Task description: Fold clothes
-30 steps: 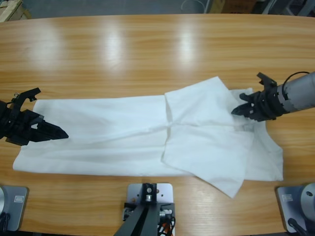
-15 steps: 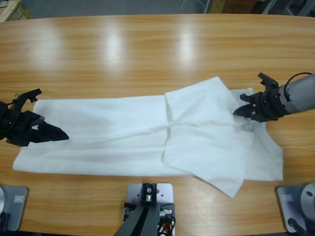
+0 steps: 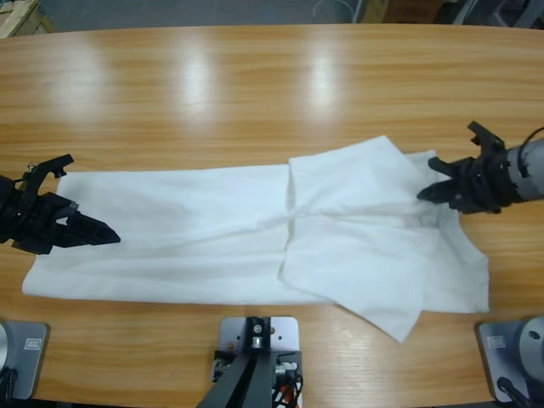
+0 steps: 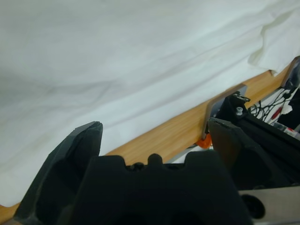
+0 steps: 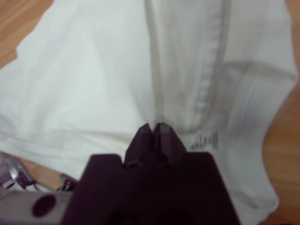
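The shirt [image 3: 255, 234] lies spread lengthwise along the near half of the bench [image 3: 255, 93], its near edge close to the bench's near rim. It is plain white, thin and soft, with shallow creases running along its length. Its left part is a long flat rectangle. Its right part is folded over into an angled flap whose pointed corner hangs toward the near edge, and a stitched band and a seam show there in the right wrist view, next to a small dark line of print [image 5: 206, 140].

The left tool [image 3: 72, 228] sits at the left end of the shirt, low over the cloth, its two black jaws spread apart with nothing between them; in its wrist view white cloth fills the space beyond the jaws. The right tool [image 3: 429, 190] is at the far right edge of the shirt, its jaws pressed together at the tips; it touches or hovers right at the cloth, and I cannot tell if cloth is pinched.

Farther back the bench is smooth, glossy wood with light grain and pale reflections.
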You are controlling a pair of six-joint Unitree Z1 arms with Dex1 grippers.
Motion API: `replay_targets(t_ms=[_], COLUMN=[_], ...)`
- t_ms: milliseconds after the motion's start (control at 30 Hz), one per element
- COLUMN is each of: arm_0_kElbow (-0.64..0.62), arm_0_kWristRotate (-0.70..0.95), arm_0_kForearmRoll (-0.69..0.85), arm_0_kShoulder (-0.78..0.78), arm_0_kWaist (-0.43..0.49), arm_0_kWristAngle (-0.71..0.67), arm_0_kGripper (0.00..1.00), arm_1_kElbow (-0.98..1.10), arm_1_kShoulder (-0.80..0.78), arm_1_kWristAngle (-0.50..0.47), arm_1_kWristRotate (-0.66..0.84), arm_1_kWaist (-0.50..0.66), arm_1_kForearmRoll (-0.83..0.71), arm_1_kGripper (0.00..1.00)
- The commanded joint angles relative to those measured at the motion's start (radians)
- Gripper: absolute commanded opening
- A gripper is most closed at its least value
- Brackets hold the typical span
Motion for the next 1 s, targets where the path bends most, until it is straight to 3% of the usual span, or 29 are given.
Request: replay_targets(t_ms=[33,167,233,333,367,433,633,667,733,767,800,900,933,1000], arm_0_kElbow=[0.029,0.032,0.035,0.036,0.036,0.036,0.036,0.036,0.036,0.036,0.036,0.042,0.045,0.06], arm_0_kWristRotate=[-0.008,-0.008,-0.008,-0.008,-0.008,-0.008,-0.008,-0.008,-0.008,-0.008,-0.008,-0.008,-0.009,-0.04], arm_0_kForearmRoll=[-0.019,-0.019,-0.019,-0.019,-0.019,-0.019,-0.019,-0.019,-0.019,-0.019,-0.019,-0.019,-0.021,-0.053], arm_0_kShoulder=[0.01,0.0,-0.006,-0.008,-0.008,-0.01,-0.01,-0.011,-0.011,-0.013,-0.016,-0.033,-0.039,-0.043], arm_0_kWaist=[-0.01,-0.01,-0.01,-0.01,-0.01,-0.013,-0.014,-0.014,-0.014,-0.014,-0.014,-0.014,-0.014,-0.014], arm_0_kWristAngle=[-0.009,-0.009,-0.01,-0.011,-0.011,-0.011,-0.011,-0.011,-0.011,-0.011,-0.011,-0.011,-0.01,0.0], arm_0_kGripper=[0.881,0.881,0.88,0.881,0.881,0.881,0.881,0.881,0.88,0.881,0.88,0.862,0.765,0.394], arm_1_kElbow=[0.04,0.029,0.029,-0.004,-0.017,-0.044,-0.094,-0.109,-0.164,-0.191,-0.211,-0.232,-0.232,-0.231], arm_1_kShoulder=[-0.071,-0.024,-0.024,-0.024,-0.033,-0.055,-0.117,-0.132,-0.156,-0.157,-0.144,-0.085,-0.056,0.0], arm_1_kWristAngle=[0.044,0.026,0.003,-0.074,-0.105,-0.176,-0.224,-0.222,-0.207,-0.19,-0.18,-0.161,-0.153,-0.132], arm_1_kWristRotate=[0.098,0.148,0.177,0.223,0.233,0.236,0.231,0.215,0.17,0.144,0.099,0.048,0.046,0.043], arm_1_kWaist=[0.119,0.18,0.181,0.181,0.181,0.177,0.167,0.167,0.167,0.167,0.167,0.174,0.178,0.181], arm_1_kForearmRoll=[0.094,0.169,0.212,0.298,0.315,0.362,0.405,0.398,0.396,0.396,0.395,0.371,0.361,0.319], arm_1_kGripper=[0.0,0.027,0.299,0.864,0.972,1.0,1.0,0.957,0.508,0.172,0.0,0.0,0.0,0.0])
